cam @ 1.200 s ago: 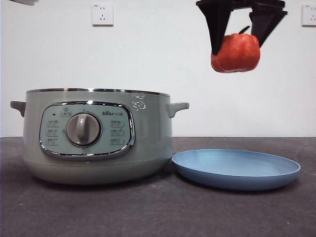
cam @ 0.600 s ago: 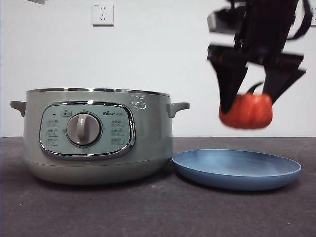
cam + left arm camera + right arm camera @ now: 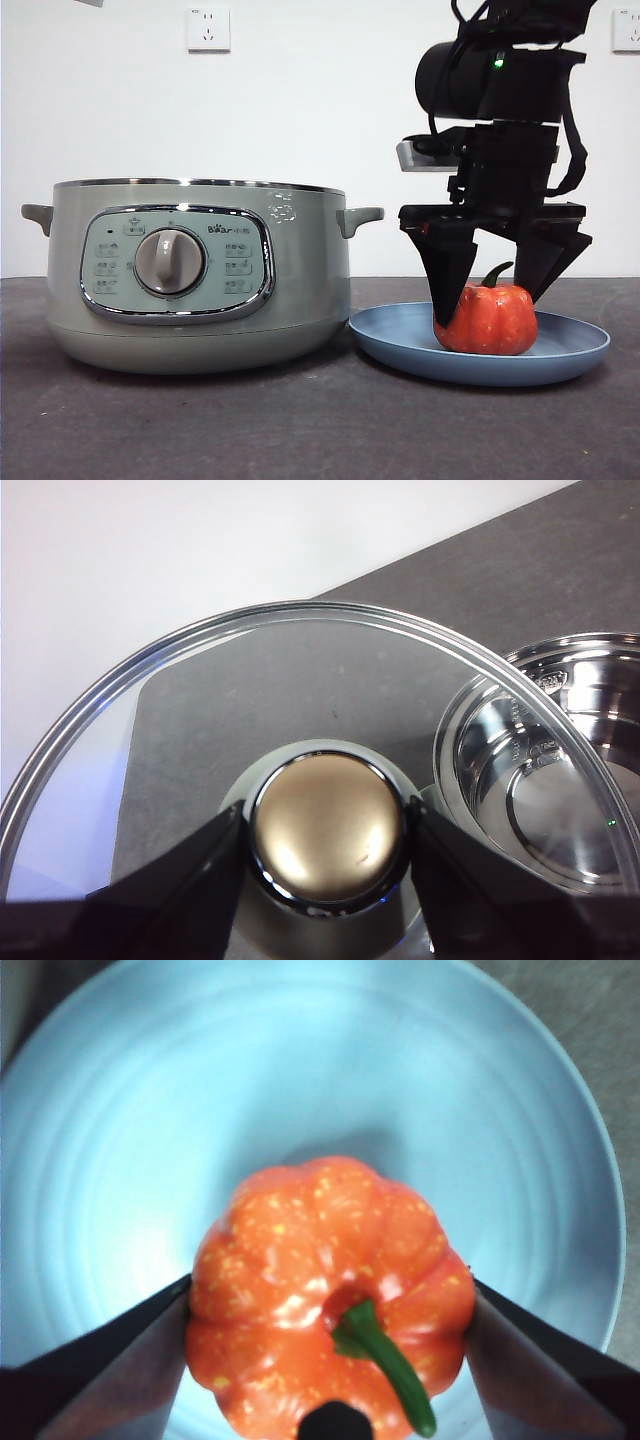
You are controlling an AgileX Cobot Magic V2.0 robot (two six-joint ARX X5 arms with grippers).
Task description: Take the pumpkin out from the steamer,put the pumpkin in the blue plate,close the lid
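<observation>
The right gripper [image 3: 492, 300] is low over the blue plate [image 3: 400, 340], and its two black jaws are clamped on the flanks of the pumpkin [image 3: 486, 320]. From the front the pumpkin seems to sit on the plate already, a little toward 3 o'clock from the plate's middle, with its green stem [image 3: 385, 1360] pointing up between the jaws. In the wrist picture the pumpkin [image 3: 330, 1300] has the plate [image 3: 130, 1140] all around it.

The steamer [image 3: 200, 275] stands at 9 o'clock of the plate, their edges nearly touching, and it has no lid on it. The left gripper [image 3: 325, 845] holds the glass lid [image 3: 200, 710] by its knob [image 3: 328, 840], jaws pressed to both sides, with the open steel pot [image 3: 540, 790] of the steamer just beside it.

I judge that the second step is almost finished: the pumpkin is placed, but not released. Next the right jaws must open and rise straight up, so the stem is not caught. After that the lid must come level over the chrome rim [image 3: 200, 184].
</observation>
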